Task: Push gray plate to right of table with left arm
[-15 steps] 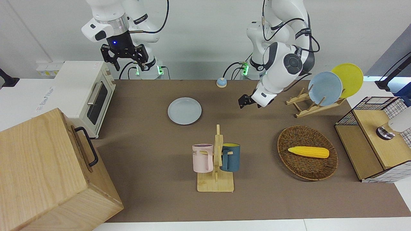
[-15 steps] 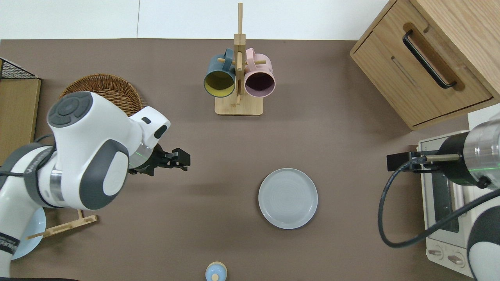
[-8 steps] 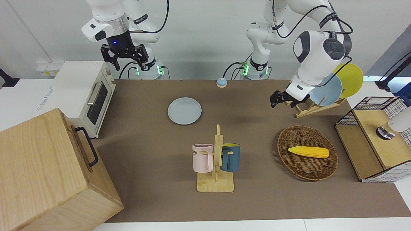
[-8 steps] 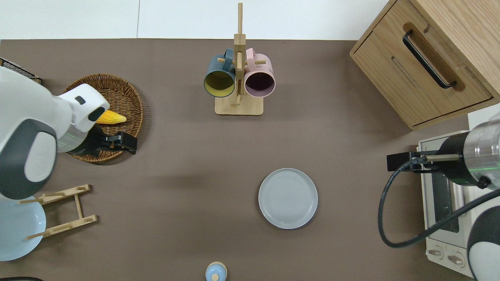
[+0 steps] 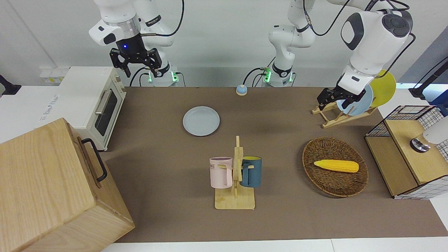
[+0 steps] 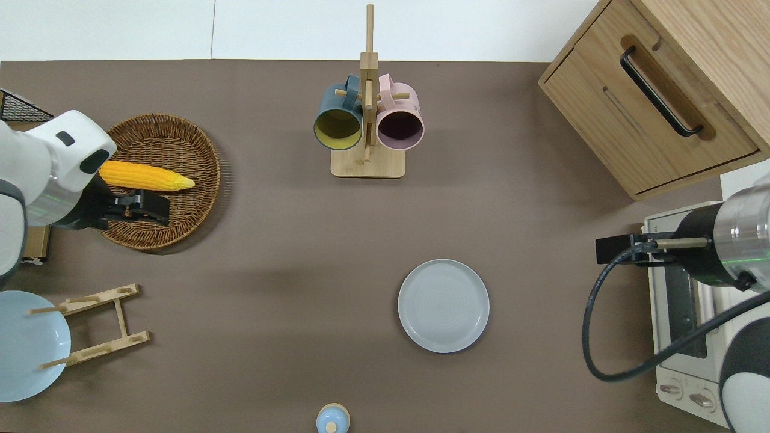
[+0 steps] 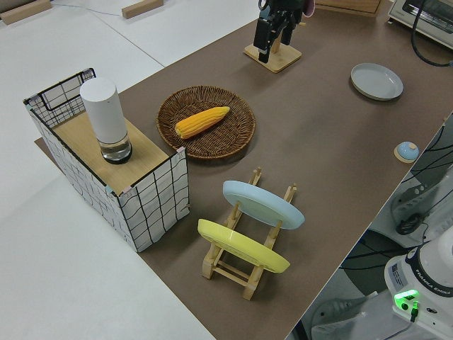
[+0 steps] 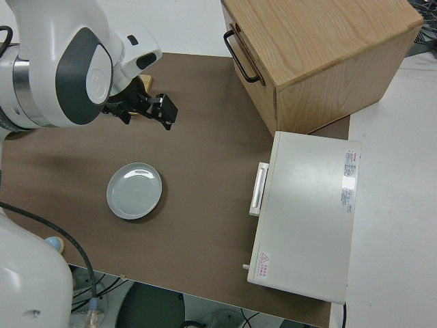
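Now: gray plate [image 6: 443, 305] sits flat on the table [image 6: 289, 228], toward the right arm's end | left gripper [image 6: 144, 206] up over the wicker basket [image 6: 180, 198], holds nothing, finger gap unclear | right arm parked | push looks done.

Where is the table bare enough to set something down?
Bare brown table lies between the wicker basket, mug rack and gray plate. It is crowded at the left arm's end: basket, plate rack, wire crate.
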Robot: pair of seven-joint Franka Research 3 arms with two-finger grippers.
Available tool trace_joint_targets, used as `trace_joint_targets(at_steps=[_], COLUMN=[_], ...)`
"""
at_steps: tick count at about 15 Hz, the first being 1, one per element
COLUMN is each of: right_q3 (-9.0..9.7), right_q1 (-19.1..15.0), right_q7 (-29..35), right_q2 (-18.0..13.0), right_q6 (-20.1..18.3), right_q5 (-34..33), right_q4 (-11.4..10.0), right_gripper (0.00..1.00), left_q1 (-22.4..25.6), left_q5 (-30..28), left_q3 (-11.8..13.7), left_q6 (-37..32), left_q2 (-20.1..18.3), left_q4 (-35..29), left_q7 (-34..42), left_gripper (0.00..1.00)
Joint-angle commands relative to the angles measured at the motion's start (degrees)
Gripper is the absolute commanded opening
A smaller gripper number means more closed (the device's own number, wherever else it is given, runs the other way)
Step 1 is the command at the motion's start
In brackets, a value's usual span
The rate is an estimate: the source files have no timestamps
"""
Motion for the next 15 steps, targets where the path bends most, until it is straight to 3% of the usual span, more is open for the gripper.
trace_joint_targets(at_steps=[1,15], right_q3=[1.00,1.00], right_q1=[-1.7,-1.7], right_q7=[0.6,0.6], right_q2=[-1.6,-1.6], right_q6=[-0.1,-0.1], right_q5=[1.2,1.2], right_q4=[-1.6,-1.6], right_gripper=[0.996,0.994], left_q1=[2.5,4.5], left_q5=[1.3,1.0], left_q3=[-3.6,-3.7], left_q6=[-3.9,-4.7], left_q2=[-0.9,-1.3], left_q4=[4.2,5.3], left_q7=[0.4,-0.1], left_gripper=[0.99,0.99])
